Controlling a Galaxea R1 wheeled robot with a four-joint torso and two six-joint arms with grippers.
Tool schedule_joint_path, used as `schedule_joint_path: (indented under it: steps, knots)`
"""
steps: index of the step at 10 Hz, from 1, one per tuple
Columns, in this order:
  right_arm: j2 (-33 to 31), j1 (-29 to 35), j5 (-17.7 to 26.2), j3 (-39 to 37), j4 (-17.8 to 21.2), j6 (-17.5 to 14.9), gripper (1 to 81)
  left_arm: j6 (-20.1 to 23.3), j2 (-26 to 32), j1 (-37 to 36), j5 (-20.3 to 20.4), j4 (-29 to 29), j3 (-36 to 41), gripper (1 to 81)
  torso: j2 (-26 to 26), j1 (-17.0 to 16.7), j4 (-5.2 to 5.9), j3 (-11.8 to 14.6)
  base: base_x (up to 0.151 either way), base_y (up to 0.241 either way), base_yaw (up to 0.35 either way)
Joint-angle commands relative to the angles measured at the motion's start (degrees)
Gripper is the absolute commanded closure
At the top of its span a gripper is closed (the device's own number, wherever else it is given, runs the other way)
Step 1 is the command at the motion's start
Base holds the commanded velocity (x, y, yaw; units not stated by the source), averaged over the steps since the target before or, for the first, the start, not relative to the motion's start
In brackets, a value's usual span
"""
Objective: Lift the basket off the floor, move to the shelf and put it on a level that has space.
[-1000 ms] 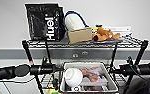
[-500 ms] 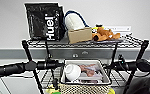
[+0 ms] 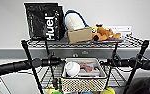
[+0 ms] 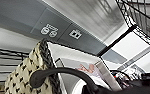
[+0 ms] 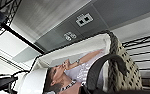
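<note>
beige weave sits closest to you: the basket (image 3: 83,75) is low in the head view, held between both arms, its perforated front facing you and its pale rim level. inside it you can see a white rounded object (image 3: 72,68) and a printed picture (image 3: 89,68) lying flat. the left gripper (image 3: 55,60) meets the basket's left side and the right gripper (image 3: 110,62) its right side. in the left wrist view a dark curved finger (image 4: 56,73) hooks over the braided rim, and in the right wrist view another dark finger (image 5: 101,65) arches over the rim on that side, so both sets of fingers look clamped onto the basket's edges.

compared with a second ago, the basket looks a little higher and smaller in the head view, while the rack has hardly shifted. that suggests you have eased it into the shelf (image 3: 28,56), between its front posts. it now seems to sit at the bare wire level (image 3: 47,77), though you cannot tell whether its base is resting there yet. below its front edge, bright round toys (image 3: 108,91) show on a lower tier.

further back, the top tier carries a black huel bag (image 3: 44,21), a cardboard box (image 3: 79,35), a white and blue object (image 3: 73,21) and an orange plush toy (image 3: 104,33). behind everything is the pale wall (image 3: 11,20) with a grey band.

i'd judge the placing nearly done, but your grip is not yet released.
</note>
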State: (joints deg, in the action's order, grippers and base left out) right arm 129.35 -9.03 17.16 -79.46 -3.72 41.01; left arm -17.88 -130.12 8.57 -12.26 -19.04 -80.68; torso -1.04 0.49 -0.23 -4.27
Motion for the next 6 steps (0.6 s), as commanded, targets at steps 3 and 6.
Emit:
schedule_joint_path:
  steps: [3, 6]
  knots:
    - [5.76, 12.41, -5.65, -8.50, -0.94, -0.23, 81.1, 1.01, -7.78, -13.18, 2.16, 1.73, -9.92, 81.1, 0.02, 0.02, 0.00, -0.02, 0.000, 0.000, 0.000]
    - [6.38, 12.85, -6.71, -11.57, -0.85, 0.03, 81.1, 1.01, -12.43, -13.18, 1.28, 1.73, -15.10, 81.1, 0.05, 0.07, 0.00, -0.07, 0.000, 0.000, 0.000]
